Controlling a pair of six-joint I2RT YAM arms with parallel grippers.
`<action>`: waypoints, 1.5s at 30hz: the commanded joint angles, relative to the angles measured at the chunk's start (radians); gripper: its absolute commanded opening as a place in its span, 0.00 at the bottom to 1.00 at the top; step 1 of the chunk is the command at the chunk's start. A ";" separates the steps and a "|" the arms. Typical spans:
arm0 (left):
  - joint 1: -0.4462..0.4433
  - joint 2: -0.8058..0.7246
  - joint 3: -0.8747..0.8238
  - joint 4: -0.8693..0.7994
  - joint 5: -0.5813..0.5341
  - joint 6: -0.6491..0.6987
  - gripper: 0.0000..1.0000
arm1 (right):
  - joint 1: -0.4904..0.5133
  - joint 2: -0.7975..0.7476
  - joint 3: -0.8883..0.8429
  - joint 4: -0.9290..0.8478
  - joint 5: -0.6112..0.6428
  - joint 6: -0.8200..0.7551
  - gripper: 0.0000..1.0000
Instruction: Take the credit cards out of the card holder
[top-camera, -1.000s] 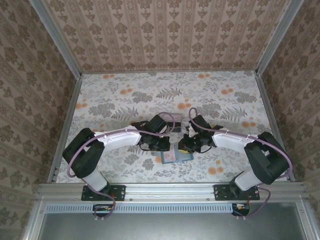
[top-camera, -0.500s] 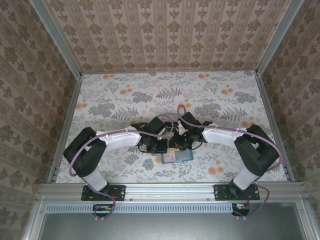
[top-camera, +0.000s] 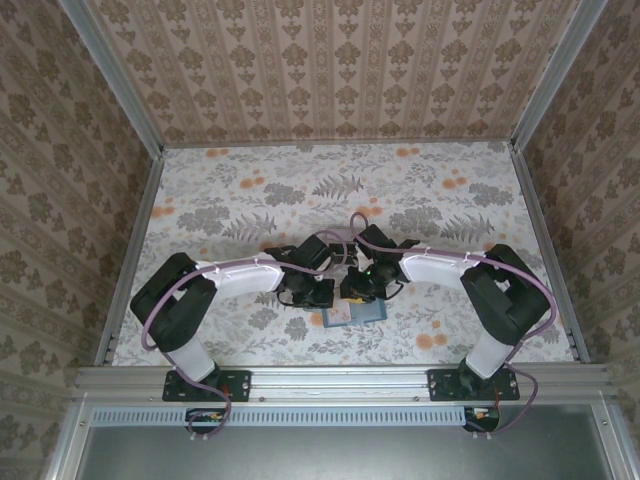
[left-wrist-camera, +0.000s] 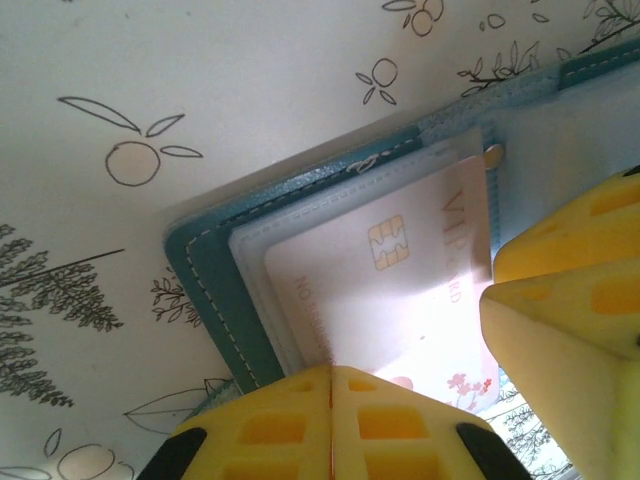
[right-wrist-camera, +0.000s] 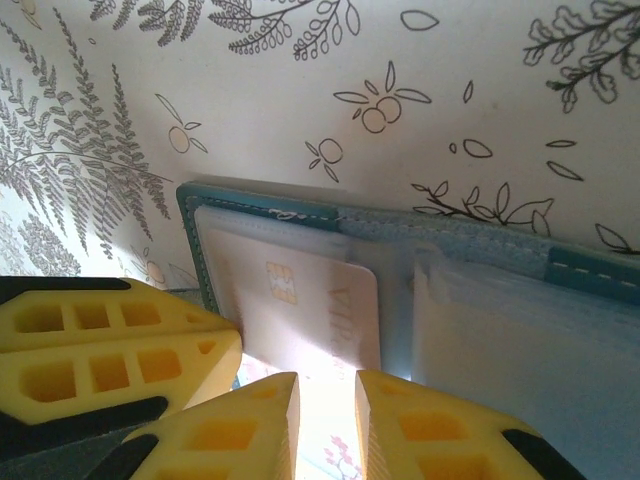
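The teal card holder (top-camera: 370, 311) lies open on the floral table near the front middle. In the left wrist view its teal stitched edge (left-wrist-camera: 215, 290) frames clear sleeves, and a pale pinkish credit card (left-wrist-camera: 400, 290) with a gold chip sits in one of them. My left gripper (left-wrist-camera: 331, 375) is shut, its tips resting on the near edge of that card's sleeve. My right gripper (right-wrist-camera: 327, 395) hovers over the same card (right-wrist-camera: 300, 300) with a narrow gap between its fingers and nothing clamped. The left gripper's yellow fingers (right-wrist-camera: 110, 345) sit just beside it.
The holder's right panel (right-wrist-camera: 520, 340) carries more clear sleeves. Both grippers (top-camera: 322, 294) (top-camera: 353, 290) crowd together over the holder. Patterned walls enclose the table (top-camera: 250, 190) on three sides, with free room at the back.
My right arm has swung left, bringing its gripper over the holder's left panel beside the left gripper, and its fingers have parted a little. The left arm has barely moved.
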 joint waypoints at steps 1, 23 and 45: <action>0.004 0.024 0.005 -0.039 -0.017 0.014 0.09 | 0.003 0.025 0.020 -0.018 0.005 -0.017 0.24; -0.001 0.021 0.002 -0.113 -0.063 0.030 0.09 | 0.022 0.012 0.059 -0.159 0.164 -0.078 0.29; -0.002 0.020 0.004 -0.113 -0.063 0.036 0.08 | 0.031 0.040 0.027 -0.018 0.028 -0.020 0.26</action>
